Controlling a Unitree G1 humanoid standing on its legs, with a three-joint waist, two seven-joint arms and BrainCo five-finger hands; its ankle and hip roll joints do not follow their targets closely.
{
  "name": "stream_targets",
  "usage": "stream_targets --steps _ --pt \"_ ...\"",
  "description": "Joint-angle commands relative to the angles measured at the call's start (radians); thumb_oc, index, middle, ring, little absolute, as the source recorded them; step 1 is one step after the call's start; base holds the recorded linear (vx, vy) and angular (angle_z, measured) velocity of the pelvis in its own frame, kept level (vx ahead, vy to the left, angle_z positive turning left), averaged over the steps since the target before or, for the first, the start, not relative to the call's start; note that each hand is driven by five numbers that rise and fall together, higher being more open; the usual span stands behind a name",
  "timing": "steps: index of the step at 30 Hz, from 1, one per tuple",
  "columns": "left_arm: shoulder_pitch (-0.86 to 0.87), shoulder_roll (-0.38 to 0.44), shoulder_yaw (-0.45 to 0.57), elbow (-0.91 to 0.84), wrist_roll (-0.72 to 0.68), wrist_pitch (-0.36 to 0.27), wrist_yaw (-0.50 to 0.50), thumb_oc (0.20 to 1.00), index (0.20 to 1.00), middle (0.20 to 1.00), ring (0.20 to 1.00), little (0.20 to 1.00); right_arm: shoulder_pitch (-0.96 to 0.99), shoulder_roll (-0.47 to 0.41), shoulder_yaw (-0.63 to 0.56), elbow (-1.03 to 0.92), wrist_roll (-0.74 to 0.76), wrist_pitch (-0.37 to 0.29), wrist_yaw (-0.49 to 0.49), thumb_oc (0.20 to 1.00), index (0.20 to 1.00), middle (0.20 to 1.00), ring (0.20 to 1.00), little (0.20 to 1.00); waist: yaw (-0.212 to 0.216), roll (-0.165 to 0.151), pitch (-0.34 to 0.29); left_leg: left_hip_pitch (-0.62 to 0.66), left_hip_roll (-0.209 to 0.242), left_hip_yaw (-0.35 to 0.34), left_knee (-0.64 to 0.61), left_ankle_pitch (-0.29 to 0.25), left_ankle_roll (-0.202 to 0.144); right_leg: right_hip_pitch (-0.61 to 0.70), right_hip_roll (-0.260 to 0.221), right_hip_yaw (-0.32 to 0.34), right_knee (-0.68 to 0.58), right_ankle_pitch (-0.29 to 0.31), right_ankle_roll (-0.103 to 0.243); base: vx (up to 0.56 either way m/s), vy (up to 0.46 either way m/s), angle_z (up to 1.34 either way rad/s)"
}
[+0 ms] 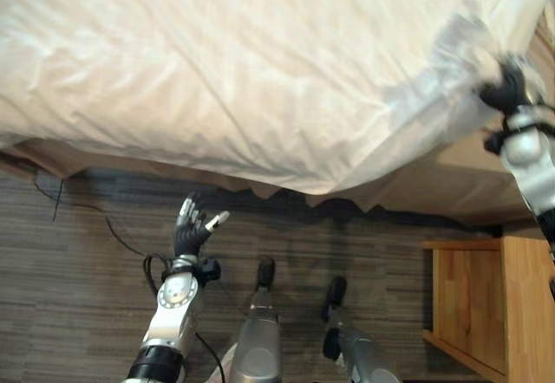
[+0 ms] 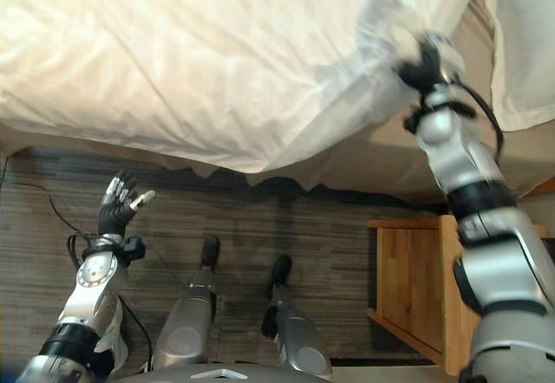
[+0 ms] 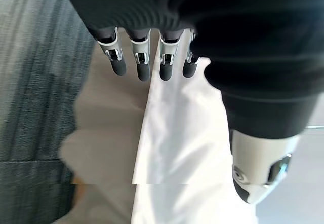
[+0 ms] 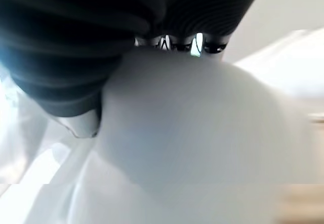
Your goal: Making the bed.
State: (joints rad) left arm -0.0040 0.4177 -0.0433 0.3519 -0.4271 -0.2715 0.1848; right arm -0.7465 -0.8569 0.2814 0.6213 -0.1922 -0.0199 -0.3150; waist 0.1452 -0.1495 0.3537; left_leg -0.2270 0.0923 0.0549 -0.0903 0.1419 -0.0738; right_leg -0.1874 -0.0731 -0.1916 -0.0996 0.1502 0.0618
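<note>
Your right hand point(image 2: 425, 64) is raised at the right side of the bed, at a bunched corner of the white duvet point(image 1: 234, 71), and the cloth is gathered up around it into a lifted peak; in the right wrist view the white fabric bulges right against the dark ribbed cover and hides most of the fingers, so you cannot tell from the pictures whether they are closed round the cloth or only pressed into it. From that raised corner the duvet spreads across the bed toward your left, lying rumpled, with its near edge hanging over the side of the mattress above the beige bed skirt point(image 1: 408, 197). Past the raised corner, at the far right, a second piece of white bedding point(image 2: 520, 45) lies on the bed. Your left hand point(image 1: 192, 227) is low on your left, over the grey striped carpet point(image 1: 78, 270) and well apart from the duvet's hanging edge; its fingers point(image 3: 142, 64) are straight and spread, thumb out to the side, and it has hold of nothing. Its wrist view looks past those straight fingers at the carpet, the beige skirt and a strip of white cloth. A wooden nightstand point(image 1: 486, 305) stands on the carpet at your right, beside the bed, below the right arm
</note>
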Motion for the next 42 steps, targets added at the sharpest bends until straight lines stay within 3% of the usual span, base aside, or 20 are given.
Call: stream_targets --steps 1,9,10,11,14,15,21,30,35,38,39,40,41,42 --pt "0.024 0.026 0.021 -0.026 0.013 -0.015 -0.043 1.000 1.000 1.000 1.000 1.000 0.067 -0.086 -0.026 0.035 0.057 -0.020 0.005 0.200 0.200 0.200 0.200 0.200 -0.026 -0.018 -0.078 0.023 -0.002 0.033 0.003 -0.099 -0.039 0.066 -0.091 0.039 0.012 -0.125 0.121 0.01 -0.044 -0.21" --pt "0.039 0.038 0.029 -0.011 -0.009 -0.014 -0.063 1.000 1.000 1.000 1.000 1.000 0.124 -0.112 -0.107 0.212 0.136 -0.015 0.017 0.200 0.200 0.200 0.200 0.200 -0.055 0.024 -0.060 0.038 0.004 0.063 0.003 -0.096 -0.045 0.053 -0.095 0.063 0.012 -0.113 0.118 -0.02 -0.034 -0.08" --pt "0.035 0.038 0.027 -0.005 -0.013 -0.017 -0.063 1.000 1.000 1.000 1.000 1.000 0.118 -0.108 -0.125 0.271 0.159 -0.013 0.011 0.432 0.432 0.432 0.432 0.432 -0.059 0.035 -0.057 0.038 0.004 0.066 0.003 -0.094 -0.047 0.048 -0.096 0.065 0.012 -0.112 0.118 -0.04 -0.020 -0.01" --pt "0.028 0.035 0.021 0.000 -0.024 -0.018 -0.067 1.000 1.000 1.000 1.000 1.000 0.093 -0.108 -0.127 0.370 0.183 -0.009 0.008 1.000 1.000 1.000 1.000 1.000 -0.064 0.055 -0.051 0.037 0.006 0.072 0.003 -0.091 -0.050 0.041 -0.096 0.073 0.012 -0.111 0.116 -0.05 -0.029 -0.02" --pt "0.023 0.026 0.018 0.006 -0.038 -0.017 -0.070 1.000 1.000 1.000 1.000 1.000 0.084 -0.110 -0.131 0.474 0.169 0.004 -0.002 1.000 1.000 1.000 1.000 1.000 -0.069 0.077 -0.048 0.040 0.010 0.079 0.003 -0.088 -0.052 0.040 -0.094 0.077 0.012 -0.113 0.115 -0.01 -0.016 -0.01" --pt "0.026 0.016 0.011 0.003 -0.045 -0.013 -0.076 1.000 1.000 1.000 1.000 1.000 0.096 -0.113 -0.149 0.558 0.156 0.022 -0.013 1.000 1.000 1.000 1.000 1.000 -0.073 0.098 -0.052 0.045 0.012 0.082 0.003 -0.086 -0.054 0.043 -0.095 0.077 0.012 -0.116 0.114 0.00 -0.034 -0.01" --pt "0.052 -0.016 -0.003 0.000 -0.047 0.003 -0.095 1.000 1.000 1.000 1.000 1.000 0.210 -0.111 -0.218 0.633 0.169 0.028 0.004 1.000 1.000 1.000 1.000 1.000 -0.095 0.135 -0.074 0.075 0.020 0.089 0.003 -0.087 -0.057 0.073 -0.093 0.075 0.012 -0.132 0.110 0.03 -0.033 0.02" --pt "0.085 -0.023 -0.001 -0.016 -0.050 0.034 -0.131 1.000 1.000 1.000 1.000 1.000 0.422 -0.065 -0.277 0.662 0.139 0.040 0.067 1.000 1.000 1.000 1.000 1.000 -0.122 0.128 -0.112 0.132 0.039 0.088 0.003 -0.092 -0.062 0.139 -0.079 0.065 0.012 -0.159 0.097 0.04 -0.064 -0.10" --pt "0.096 -0.022 0.010 -0.019 -0.062 0.040 -0.143 1.000 1.000 1.000 1.000 1.000 0.427 -0.074 -0.260 0.664 0.115 0.042 0.083 1.000 1.000 1.000 1.000 1.000 -0.125 0.124 -0.123 0.153 0.046 0.087 0.003 -0.093 -0.065 0.162 -0.073 0.061 0.012 -0.167 0.093 0.02 -0.031 -0.18" --pt "0.097 -0.023 0.032 -0.016 -0.063 0.037 -0.131 1.000 1.000 1.000 1.000 1.000 0.416 -0.090 -0.261 0.617 0.105 0.041 0.072 1.000 1.000 1.000 1.000 1.000 -0.129 0.123 -0.130 0.164 0.051 0.090 0.003 -0.095 -0.066 0.174 -0.071 0.060 0.012 -0.169 0.091 0.03 -0.024 -0.03" --pt "0.100 -0.023 0.059 -0.018 -0.068 0.034 -0.119 1.000 1.000 1.000 1.000 1.000 0.406 -0.108 -0.281 0.514 0.140 0.029 0.061 1.000 1.000 1.000 1.000 1.000 -0.133 0.123 -0.136 0.168 0.053 0.091 0.003 -0.093 -0.068 0.178 -0.069 0.058 0.012 -0.170 0.089 0.00 0.000 0.00" --pt "0.099 -0.022 0.073 -0.005 -0.073 0.031 -0.114 1.000 1.000 1.000 1.000 1.000 0.400 -0.113 -0.302 0.432 0.211 0.010 0.062 0.504 0.504 0.504 0.504 0.504 -0.135 0.124 -0.138 0.169 0.055 0.092 0.003 -0.092 -0.069 0.180 -0.066 0.059 0.012 -0.171 0.087 0.02 -0.032 -0.01" --pt "0.097 -0.022 0.079 -0.001 -0.075 0.028 -0.111 1.000 1.000 1.000 1.000 1.000 0.394 -0.111 -0.313 0.375 0.260 -0.007 0.060 0.225 0.225 0.225 0.225 0.225 -0.136 0.123 -0.138 0.170 0.056 0.093 0.003 -0.091 -0.070 0.179 -0.065 0.061 0.012 -0.171 0.085 0.00 -0.023 -0.03" --pt "0.094 -0.021 0.083 -0.001 -0.078 0.025 -0.109 1.000 1.000 1.000 1.000 1.000 0.396 -0.097 -0.328 0.318 0.327 -0.025 0.063 0.200 0.200 0.200 0.200 0.200 -0.137 0.123 -0.136 0.171 0.057 0.093 0.003 -0.091 -0.071 0.179 -0.064 0.061 0.012 -0.171 0.083 0.00 -0.022 -0.09"
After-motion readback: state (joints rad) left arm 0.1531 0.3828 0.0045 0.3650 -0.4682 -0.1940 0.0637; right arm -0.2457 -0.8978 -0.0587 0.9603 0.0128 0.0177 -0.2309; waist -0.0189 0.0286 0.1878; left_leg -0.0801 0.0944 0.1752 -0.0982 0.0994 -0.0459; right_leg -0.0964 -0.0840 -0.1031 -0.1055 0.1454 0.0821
